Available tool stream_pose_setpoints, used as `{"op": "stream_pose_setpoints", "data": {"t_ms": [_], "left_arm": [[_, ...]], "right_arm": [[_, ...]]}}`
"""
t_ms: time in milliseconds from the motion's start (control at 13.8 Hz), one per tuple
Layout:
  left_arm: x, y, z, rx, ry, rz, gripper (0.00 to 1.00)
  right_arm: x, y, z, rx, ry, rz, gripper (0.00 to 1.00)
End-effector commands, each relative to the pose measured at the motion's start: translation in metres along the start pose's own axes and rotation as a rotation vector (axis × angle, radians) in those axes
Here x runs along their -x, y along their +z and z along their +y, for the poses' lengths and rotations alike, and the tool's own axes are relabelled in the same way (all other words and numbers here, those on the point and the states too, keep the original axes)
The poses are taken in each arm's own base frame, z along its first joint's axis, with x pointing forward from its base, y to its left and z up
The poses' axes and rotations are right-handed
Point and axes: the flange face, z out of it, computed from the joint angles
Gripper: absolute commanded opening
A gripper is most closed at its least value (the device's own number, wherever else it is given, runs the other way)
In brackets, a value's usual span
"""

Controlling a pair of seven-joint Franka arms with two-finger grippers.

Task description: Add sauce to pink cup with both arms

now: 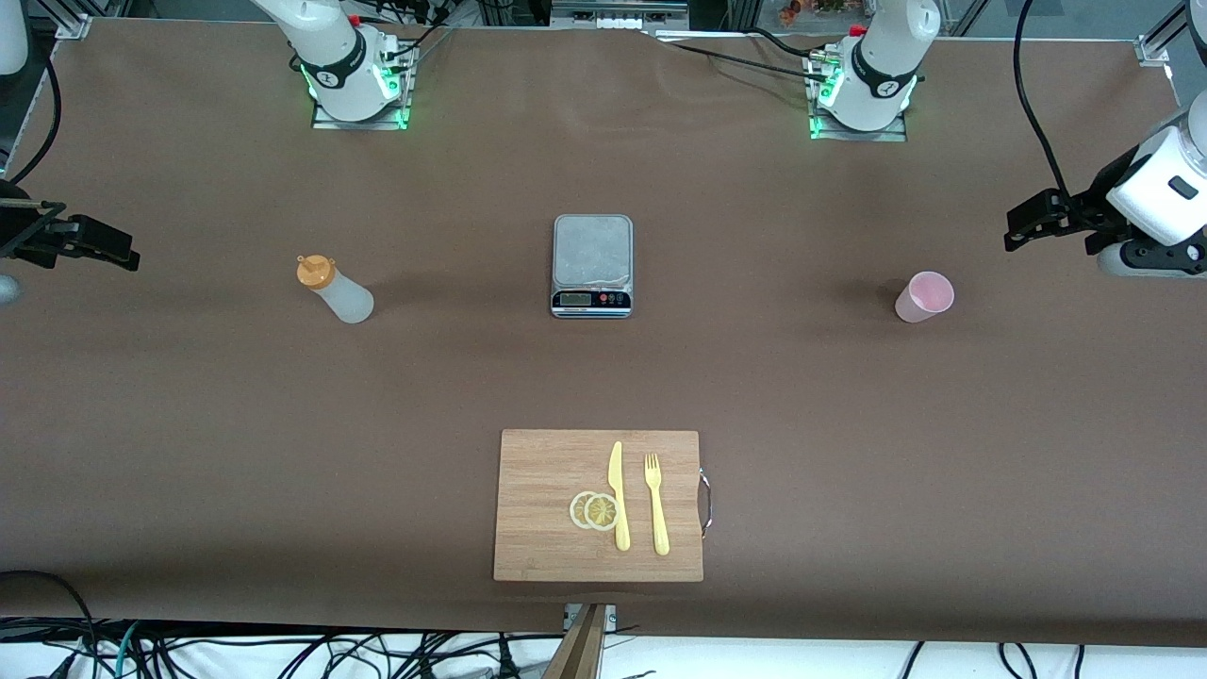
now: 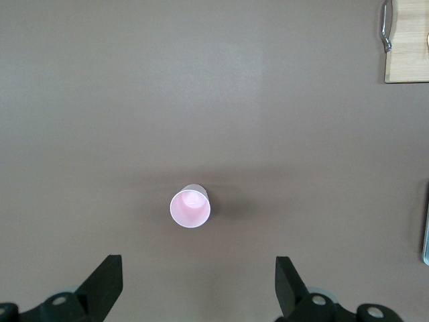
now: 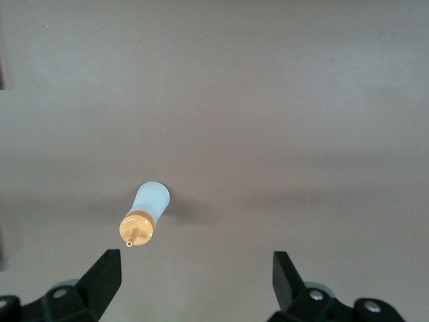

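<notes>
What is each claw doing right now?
Left claw: open, empty, over the table near the cup.
Right claw: open, empty, over the table near the bottle.

The sauce [image 1: 335, 290] stands upright on the table [image 1: 189, 424], ahead of the right gripper [image 3: 194, 285] and its spread jaws. The pink cup [image 1: 924, 296] stands ahead of the left gripper [image 2: 198, 288], jaws likewise apart. A scale [image 1: 591, 265] sits between bottle and cup.
</notes>
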Motion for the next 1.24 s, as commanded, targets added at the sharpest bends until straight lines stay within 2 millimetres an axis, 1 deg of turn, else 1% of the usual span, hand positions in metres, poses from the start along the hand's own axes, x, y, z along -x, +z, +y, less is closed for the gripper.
{"op": "stream_pose_setpoints", "data": {"t_ms": [0,218,291,363,581,654,726,872,944,1017,1090,1162], "left_arm": [[-0.002,-0.002,-0.004,-0.018,-0.012,-0.014,1.00],[-0.001,0.010,-0.013,-0.019,-0.008,-0.043,1.00],[-0.001,0.015,-0.015,-0.044,0.001,-0.056,1.00],[-0.002,0.029,-0.017,-0.091,0.027,-0.089,1.00],[0.000,0.052,-0.028,-0.080,0.019,-0.135,1.00],[-0.004,0.065,-0.033,-0.077,0.012,-0.157,1.00],[-0.005,0.085,-0.034,-0.075,0.012,-0.200,1.00],[-0.002,0.117,-0.041,-0.069,0.004,-0.251,1.00],[-0.007,0.138,-0.043,-0.066,0.004,-0.268,1.00],[-0.011,0.158,-0.059,-0.057,-0.016,-0.283,1.00],[-0.016,0.172,-0.065,-0.049,-0.001,-0.276,1.00],[-0.017,0.187,-0.066,-0.045,0.034,-0.263,1.00]], "right_arm": [[-0.001,-0.004,-0.002,-0.010,0.009,0.002,1.00],[-0.001,-0.005,-0.002,-0.010,0.009,0.004,1.00],[-0.001,-0.004,-0.002,-0.010,0.009,0.002,1.00],[-0.001,-0.004,-0.002,-0.010,0.009,0.002,1.00],[-0.001,-0.005,-0.002,-0.010,0.009,0.004,1.00],[-0.001,-0.005,-0.002,-0.009,0.009,0.004,1.00],[-0.001,-0.004,-0.002,-0.009,0.009,0.002,1.00],[-0.001,-0.005,-0.002,-0.009,0.009,0.004,1.00],[-0.001,-0.005,-0.002,-0.009,0.009,0.004,1.00],[-0.001,-0.005,-0.002,-0.009,0.009,0.004,1.00],[-0.001,-0.004,-0.002,-0.009,0.009,0.002,1.00],[-0.001,-0.004,-0.002,-0.009,0.009,0.002,1.00]]}}
